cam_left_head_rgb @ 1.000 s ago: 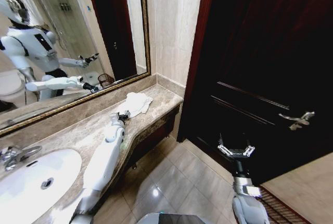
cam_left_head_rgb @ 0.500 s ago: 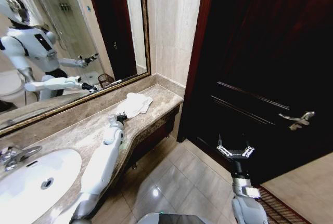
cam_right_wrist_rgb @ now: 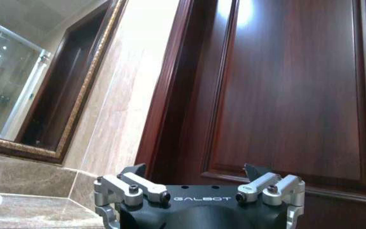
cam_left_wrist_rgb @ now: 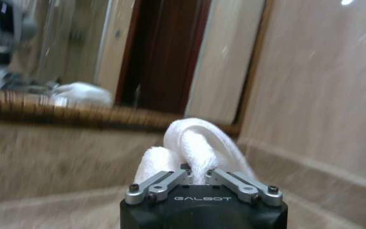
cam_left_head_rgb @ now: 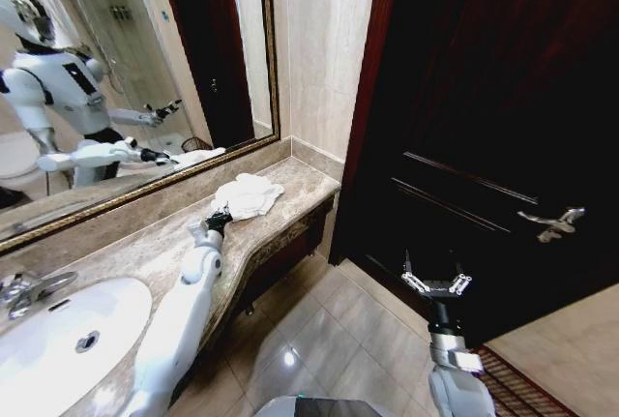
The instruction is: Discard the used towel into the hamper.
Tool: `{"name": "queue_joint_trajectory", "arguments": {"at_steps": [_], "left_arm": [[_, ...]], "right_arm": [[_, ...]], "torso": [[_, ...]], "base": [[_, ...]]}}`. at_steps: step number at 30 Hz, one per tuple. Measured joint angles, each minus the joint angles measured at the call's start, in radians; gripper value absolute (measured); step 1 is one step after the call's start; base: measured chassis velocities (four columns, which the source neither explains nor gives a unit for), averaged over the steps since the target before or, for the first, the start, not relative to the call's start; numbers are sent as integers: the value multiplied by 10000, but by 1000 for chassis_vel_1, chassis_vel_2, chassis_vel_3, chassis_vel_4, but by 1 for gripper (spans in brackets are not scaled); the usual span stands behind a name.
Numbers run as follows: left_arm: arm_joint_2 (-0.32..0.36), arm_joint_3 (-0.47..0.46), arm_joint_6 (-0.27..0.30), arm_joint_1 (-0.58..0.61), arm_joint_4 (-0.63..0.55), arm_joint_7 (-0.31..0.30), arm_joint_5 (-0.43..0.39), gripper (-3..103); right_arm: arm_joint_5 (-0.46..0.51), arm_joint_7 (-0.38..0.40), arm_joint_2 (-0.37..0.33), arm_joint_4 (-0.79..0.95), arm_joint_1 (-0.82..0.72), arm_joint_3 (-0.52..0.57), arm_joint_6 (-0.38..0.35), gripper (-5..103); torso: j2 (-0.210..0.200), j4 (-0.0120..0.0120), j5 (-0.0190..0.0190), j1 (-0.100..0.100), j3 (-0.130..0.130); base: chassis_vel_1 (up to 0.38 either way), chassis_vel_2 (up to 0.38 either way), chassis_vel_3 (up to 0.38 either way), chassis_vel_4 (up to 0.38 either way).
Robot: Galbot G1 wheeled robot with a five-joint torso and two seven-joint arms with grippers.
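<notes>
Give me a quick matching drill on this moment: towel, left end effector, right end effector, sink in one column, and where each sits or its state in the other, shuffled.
Column one:
1. towel
2. left end effector
3. right end effector
4. sink

Column two:
A. open, hanging over the floor in front of the dark door
B. set into the counter at its near end
C. bunched up white at the counter's far end near the mirror
D. shut on the towel's near edge

Pairs: 1-C, 2-D, 3-A, 4-B

Dim warm light, glare on floor tiles (cam_left_head_rgb: 288,357), blurred left wrist view, wide-angle edge bending
</notes>
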Motion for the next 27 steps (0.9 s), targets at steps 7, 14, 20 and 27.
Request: {"name": "queue_joint_trajectory", "arguments": {"at_steps": [7, 14, 20, 27], "left_arm": [[-373, -634, -701, 2430, -3052, 189, 246, 3], [-837, -704, -876, 3921, -5389, -558, 712, 3], [-1010, -909, -410, 4833, -6788, -600, 296, 3], [-1204, -940, -342, 5496, -6916, -224, 495, 3]], "right_arm": [[-55, -10, 161, 202, -70, -53, 111, 100], [115, 99, 316, 328, -119, 61, 301, 100], [424, -22, 484, 850, -223, 182, 269, 100], [918, -38, 469, 1399, -401, 288, 132, 100]], "torso": [[1, 1, 0, 0, 0], [2, 0, 2, -1, -1], [2, 0, 5, -1, -1], [2, 1, 2, -1, 0]], "base": [[0, 0, 0, 0], [0, 0, 0, 0], [0, 0, 0, 0], [-6, -15, -15, -25]]}}
